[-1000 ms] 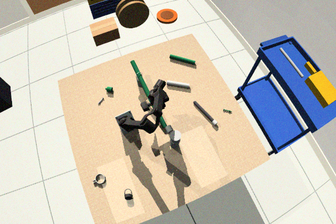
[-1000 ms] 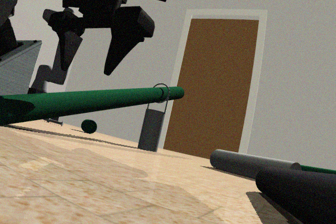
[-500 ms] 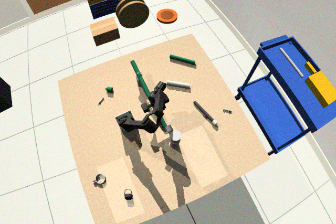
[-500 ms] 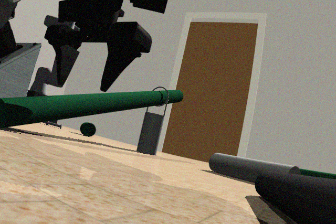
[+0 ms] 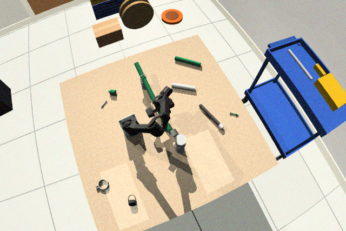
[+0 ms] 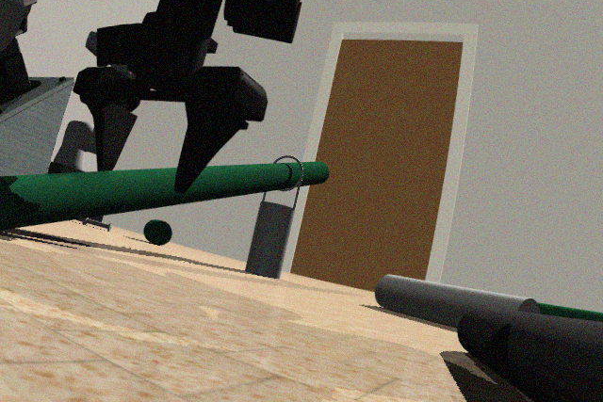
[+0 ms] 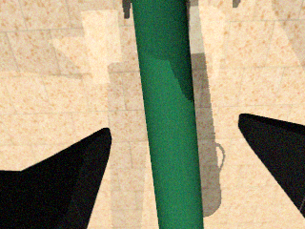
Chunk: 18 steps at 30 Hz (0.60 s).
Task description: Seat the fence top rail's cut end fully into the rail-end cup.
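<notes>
While the gripper [image 7: 173,143] is being held spread wide and empty, the green top rail [image 7: 169,119] is being straddled, its long axis running top to bottom through the middle of the wrist frame. One black finger [image 7: 57,186] is being shown at lower left and the other at right, both apart from it. In the top frame's centre, the rail's lower end is lying just beside the big post [image 5: 180,142].
</notes>
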Each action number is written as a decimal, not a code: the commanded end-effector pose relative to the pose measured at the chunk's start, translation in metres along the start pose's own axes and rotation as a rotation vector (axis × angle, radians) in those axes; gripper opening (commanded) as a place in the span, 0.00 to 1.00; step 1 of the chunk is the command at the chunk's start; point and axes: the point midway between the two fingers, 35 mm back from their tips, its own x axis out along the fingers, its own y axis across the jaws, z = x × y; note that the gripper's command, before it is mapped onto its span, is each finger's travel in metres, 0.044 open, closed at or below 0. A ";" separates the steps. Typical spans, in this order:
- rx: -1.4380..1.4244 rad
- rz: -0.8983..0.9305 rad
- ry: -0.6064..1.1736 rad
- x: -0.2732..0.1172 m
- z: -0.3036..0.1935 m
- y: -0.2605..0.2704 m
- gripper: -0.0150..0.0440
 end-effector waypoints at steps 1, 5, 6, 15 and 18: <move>-0.011 -0.010 -0.009 0.011 0.000 -0.003 1.00; -0.011 -0.010 -0.010 0.017 0.000 -0.003 1.00; -0.010 -0.010 -0.010 0.019 0.000 -0.003 1.00; -0.010 -0.011 -0.013 0.032 0.002 -0.005 1.00; -0.010 -0.011 -0.013 0.032 0.002 -0.005 1.00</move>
